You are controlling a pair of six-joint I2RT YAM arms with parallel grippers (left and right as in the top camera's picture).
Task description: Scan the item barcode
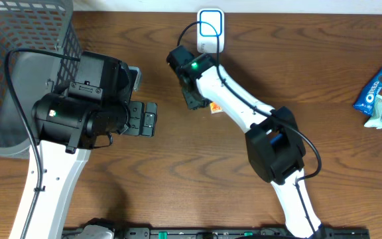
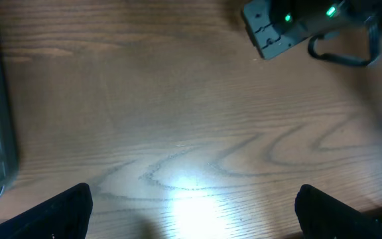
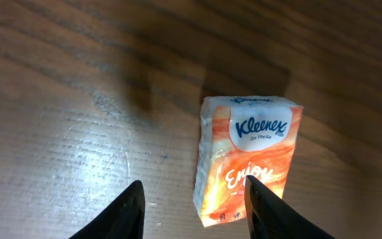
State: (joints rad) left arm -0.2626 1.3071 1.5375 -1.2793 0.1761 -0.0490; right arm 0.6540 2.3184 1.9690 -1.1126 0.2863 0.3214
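**Step in hand:** pick-up of the item, not yet completed.

The Kleenex tissue pack (image 3: 247,156) is found lying flat on the wooden table (image 1: 323,53), printed face up, directly below the right gripper (image 3: 194,186). The jaws are seen parted and nothing is held. The pack's left edge lies between them, while one finger (image 3: 267,216) overlaps the pack's lower part. Whether that finger touches the wrapper cannot be told. No barcode is seen on the upper face, so it is judged to be on the underside or a side.

The left gripper (image 2: 192,199) is seen spread wide over bare wood, empty, beside the grey mesh basket (image 1: 18,40). A white scanner unit (image 1: 211,30), so judged from its lit blue outline, stands at the table's far edge, near the right gripper. An Oreo packet (image 1: 375,89) lies well apart.

**Next move, as judged:** the jaws should be centred across the pack's narrow width before closing, since the present offset risks a pinched corner or a push aside. Once lifted, the pack must be turned until its coded face is presented to the scanner.
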